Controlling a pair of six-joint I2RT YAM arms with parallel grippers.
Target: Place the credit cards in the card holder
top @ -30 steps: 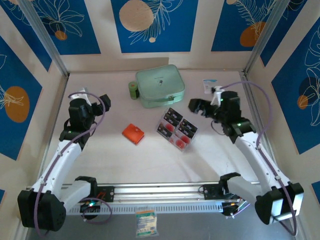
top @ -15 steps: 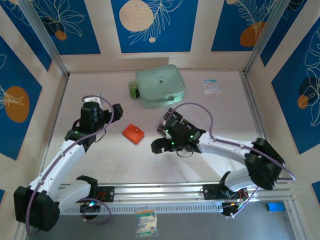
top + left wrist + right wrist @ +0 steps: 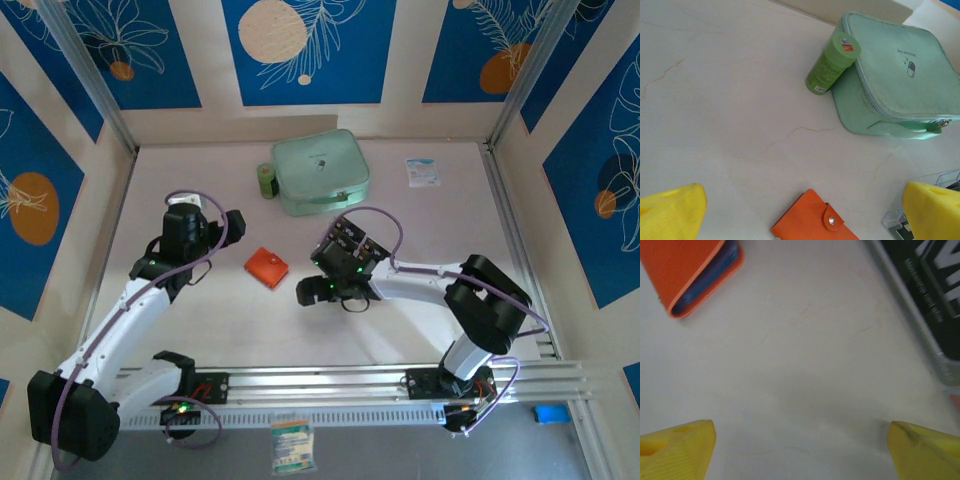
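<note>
Table (image 3: pixel 250 330), L to R: your L gripper (image 3: pixel 230 223) hovers just left of the card holder (image 3: pixel 267 267), jaws spread wide, nothing in them. The orange holder lies flat mid-table, folded shut, flap down over its snap. Far of it sit a green tube (image 3: pixel 266 181) and a mint-green case (image 3: pixel 320 172), both well apart from the work.

Just right of the holder, your R gripper (image 3: pixel 308 293) hangs low over bare tabletop, fingers wide and empty, in the gap between holder and clear rack (image 3: pixel 910 305). The credit cards (image 3: pixel 346 233) sit in that rack, right of centre, partly hidden under the R arm. A white-and-blue packet (image 3: pixel 421 172) lies far right.

Risks, as judged: the holder is closed, so no card goes in until you open the flap; a one-sided push will prob. slide it across the smooth top instead of opening it. The R arm lies over the rack, so a careless swing could tip it or spill cards. The cards are thin and packed close; a wide grab may lift two at once, or scrape the table.
</note>
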